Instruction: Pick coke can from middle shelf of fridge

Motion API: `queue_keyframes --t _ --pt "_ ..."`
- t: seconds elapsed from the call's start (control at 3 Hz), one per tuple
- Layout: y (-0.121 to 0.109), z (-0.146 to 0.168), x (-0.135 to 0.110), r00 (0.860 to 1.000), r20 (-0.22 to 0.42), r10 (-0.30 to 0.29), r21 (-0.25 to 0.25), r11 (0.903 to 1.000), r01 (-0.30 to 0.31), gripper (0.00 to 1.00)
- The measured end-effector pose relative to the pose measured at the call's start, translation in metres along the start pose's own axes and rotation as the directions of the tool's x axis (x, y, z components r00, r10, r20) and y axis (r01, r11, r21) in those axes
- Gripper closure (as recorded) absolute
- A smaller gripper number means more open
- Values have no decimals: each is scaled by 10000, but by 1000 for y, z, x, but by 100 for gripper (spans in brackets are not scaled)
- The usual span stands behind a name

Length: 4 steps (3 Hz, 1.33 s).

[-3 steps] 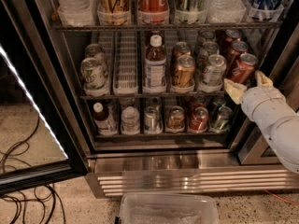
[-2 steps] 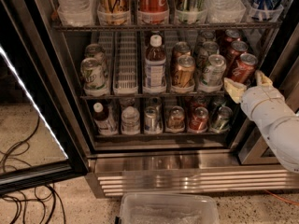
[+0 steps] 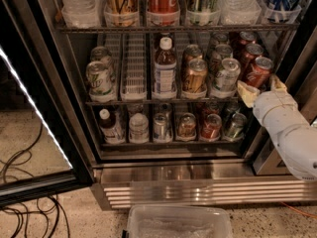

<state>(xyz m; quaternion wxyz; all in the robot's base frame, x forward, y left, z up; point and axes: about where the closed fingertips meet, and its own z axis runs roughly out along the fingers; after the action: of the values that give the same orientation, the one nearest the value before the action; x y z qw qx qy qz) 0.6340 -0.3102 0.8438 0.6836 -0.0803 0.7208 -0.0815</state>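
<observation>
Camera view looks into the open fridge (image 3: 173,175), its glass door (image 3: 34,133) swung out to the left. The coke can (image 3: 258,71) stands at the front of the rightmost lane on the middle shelf (image 3: 133,102), with more red cans lined up behind it. Just to its left are a silver-green can (image 3: 227,74) and a gold-brown can (image 3: 194,76), and further along a bottle (image 3: 164,66).

The step in hand is either the end of the approach or the grasp itself. The hand (image 3: 261,87) has reached in from the right on its white arm (image 3: 292,128) and sits at the lower part of the coke can. Whether it has clamped on the can or is only set around it, I cannot tell, but it is open wide, to about the can's width or slightly more.

The can has not left its lane. Once the grip is firm, the next move calls for a small lift to clear the front stop of the lane. Then comes a straight pull outward, keeping away from the silver-green can next door and the fridge frame on the right. A clear plastic bin (image 3: 178,224) sits on the floor below.
</observation>
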Motion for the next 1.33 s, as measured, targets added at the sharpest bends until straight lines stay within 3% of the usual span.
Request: queue_keyframes --t 1.33 --pt "-9 32 0 9983 575 122 547 9984 -153 34"
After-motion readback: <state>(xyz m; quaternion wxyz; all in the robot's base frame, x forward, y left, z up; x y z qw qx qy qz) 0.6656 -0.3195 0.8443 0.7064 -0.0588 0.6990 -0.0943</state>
